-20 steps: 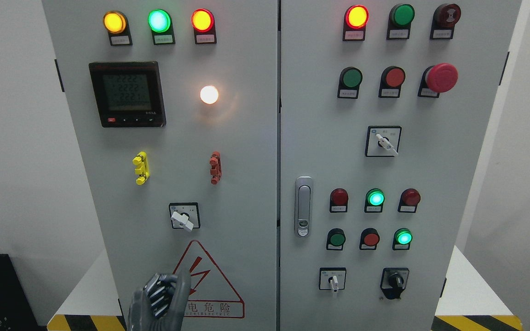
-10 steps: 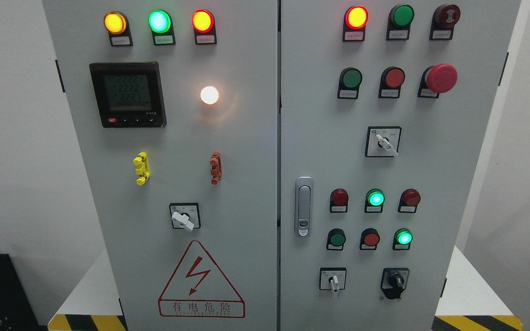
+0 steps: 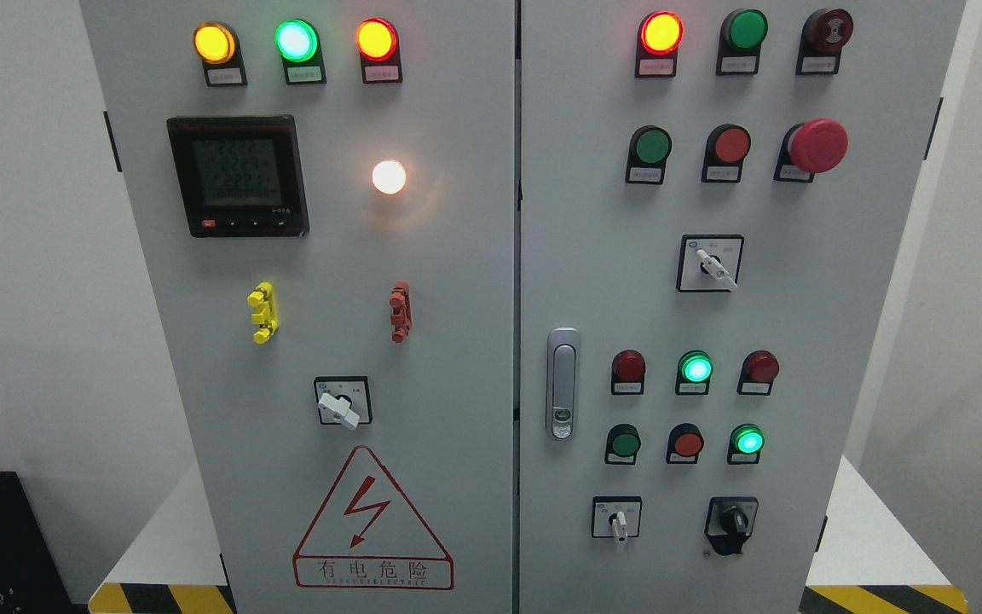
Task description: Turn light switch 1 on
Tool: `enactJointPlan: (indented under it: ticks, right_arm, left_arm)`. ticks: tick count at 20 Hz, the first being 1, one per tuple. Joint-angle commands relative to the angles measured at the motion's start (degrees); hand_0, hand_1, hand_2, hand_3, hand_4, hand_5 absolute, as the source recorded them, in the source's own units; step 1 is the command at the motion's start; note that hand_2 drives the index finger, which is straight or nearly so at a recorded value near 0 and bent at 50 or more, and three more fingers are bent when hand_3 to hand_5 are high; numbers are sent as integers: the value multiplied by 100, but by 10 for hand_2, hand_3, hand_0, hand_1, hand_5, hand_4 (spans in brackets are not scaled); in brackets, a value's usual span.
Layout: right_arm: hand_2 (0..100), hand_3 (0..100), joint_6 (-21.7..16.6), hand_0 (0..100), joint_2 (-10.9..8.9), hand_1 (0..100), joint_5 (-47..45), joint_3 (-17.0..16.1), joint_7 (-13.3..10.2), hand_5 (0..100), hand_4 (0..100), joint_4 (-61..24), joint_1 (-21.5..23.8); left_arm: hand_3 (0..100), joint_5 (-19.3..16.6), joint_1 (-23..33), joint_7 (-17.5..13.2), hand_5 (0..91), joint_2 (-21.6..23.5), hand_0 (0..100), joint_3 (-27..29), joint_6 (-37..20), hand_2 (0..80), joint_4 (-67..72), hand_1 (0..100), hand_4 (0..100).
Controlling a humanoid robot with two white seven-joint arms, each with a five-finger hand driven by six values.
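A grey control cabinet [image 3: 457, 281] with two doors fills the head view. On the left door a white rotary switch [image 3: 339, 409] sits in a black-framed square, its handle pointing down to the right. Above it a round white lamp [image 3: 389, 176] glows. Neither of my hands shows in the picture.
The left door carries a digital meter [image 3: 238, 176], yellow [image 3: 262, 312] and red [image 3: 400, 312] terminal blocks, three lit lamps along the top and a red warning triangle [image 3: 372, 520]. The right door has a handle [image 3: 563, 384], push buttons, a red emergency button [image 3: 817, 145] and further rotary switches [image 3: 711, 264].
My left hand, which was at the bottom edge over the warning triangle one second ago, has dropped out of view. The switch handle and the lamps look unchanged.
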Motion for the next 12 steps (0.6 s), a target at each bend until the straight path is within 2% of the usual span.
enactJointPlan:
  ticks: [1,4,9,12]
  right_arm:
    - [0,0,5,307,0,0,0,0,-4,0,0,0,0]
    - [0,0,5,307,0,0,0,0,-4,0,0,0,0]
    - [0,0,5,307,0,0,0,0,-4,0,0,0,0]
    - [0,0,5,307,0,0,0,0,-4,0,0,0,0]
  left_arm:
    - [0,10,-516,-515,0,356,257,204,736,0,4073,216,117]
    - [0,-42,-551,-499,0,277,260,151,983,0,4082,166,0]
    - [0,-34,-621,-271,0,-38,240,-113,1221,0,4082,59,0]
    - [0,-16,-683,71,0,-188,238,-122,1221,0,4021,34,0]
